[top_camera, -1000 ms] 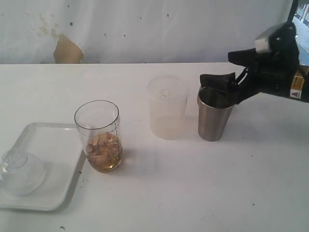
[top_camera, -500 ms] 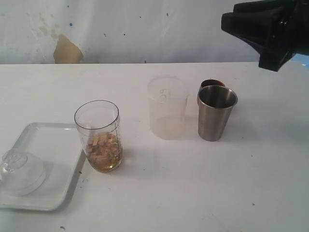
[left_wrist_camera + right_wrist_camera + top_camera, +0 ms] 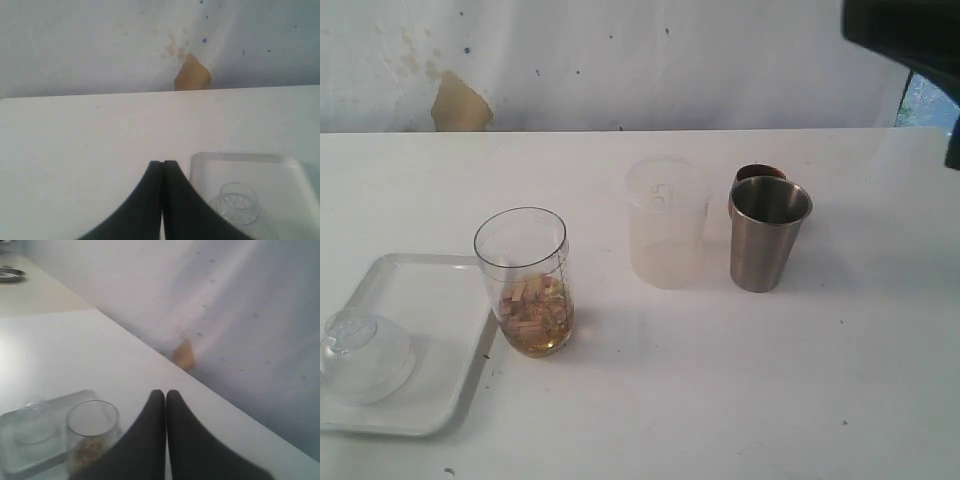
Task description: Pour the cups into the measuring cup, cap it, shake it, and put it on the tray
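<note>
The clear measuring cup (image 3: 524, 282) stands left of centre, holding brown pieces and amber liquid; it also shows in the right wrist view (image 3: 91, 432). The frosted tumbler (image 3: 667, 222) stands upright mid-table. Just right of it is the steel cup (image 3: 767, 232), with the brown wooden cup (image 3: 756, 175) partly hidden behind it. The white tray (image 3: 416, 300) lies at the front left. My right gripper (image 3: 166, 393) is shut and empty, lifted high at the right edge. My left gripper (image 3: 163, 162) is shut, empty, over bare table beside the tray (image 3: 280, 175).
A clear domed lid (image 3: 360, 352) rests on the tray, seen too in the left wrist view (image 3: 234, 201). The back wall has a tan patch (image 3: 458, 102). The right arm's dark body (image 3: 910, 35) fills the top right corner.
My right gripper has let go of the steel cup's rim, risen up and to the right, and now mostly leaves the exterior view. The cups have not moved.
</note>
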You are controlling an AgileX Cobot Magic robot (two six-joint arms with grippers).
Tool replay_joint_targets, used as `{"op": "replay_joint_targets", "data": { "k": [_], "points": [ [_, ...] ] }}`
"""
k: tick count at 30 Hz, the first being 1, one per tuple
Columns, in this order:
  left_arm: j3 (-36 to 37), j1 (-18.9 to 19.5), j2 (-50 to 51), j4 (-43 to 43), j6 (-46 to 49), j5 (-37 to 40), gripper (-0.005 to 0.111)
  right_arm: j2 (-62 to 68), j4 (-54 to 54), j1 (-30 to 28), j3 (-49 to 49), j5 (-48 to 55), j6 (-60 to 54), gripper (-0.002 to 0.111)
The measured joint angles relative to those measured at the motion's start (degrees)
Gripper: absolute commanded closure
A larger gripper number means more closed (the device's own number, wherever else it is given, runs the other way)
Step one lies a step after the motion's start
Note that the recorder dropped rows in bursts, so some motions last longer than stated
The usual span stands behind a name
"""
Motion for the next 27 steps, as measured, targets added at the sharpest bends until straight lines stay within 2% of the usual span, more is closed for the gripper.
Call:
{"op": "replay_joint_targets", "data": {
  "k": [6,14,18,27],
  "points": [
    [0.0,0.0,0.0,0.0,0.0,0.0,0.107,-12.5,-2.7,0.0,5.2,14.2,11.2,0.108],
    [0.0,0.0,0.0,0.0,0.0,0.0,0.107,-23.3,-2.7,0.0,6.7,15.0,14.8,0.108],
    [0.0,0.0,0.0,0.0,0.0,0.0,0.107,-26.9,-2.7,0.0,6.8,12.4,15.0,0.108],
    [0.0,0.0,0.0,0.0,0.0,0.0,0.107,-29.5,-2.7,0.0,6.8,-1.9,15.1,0.108]
  ]
}}
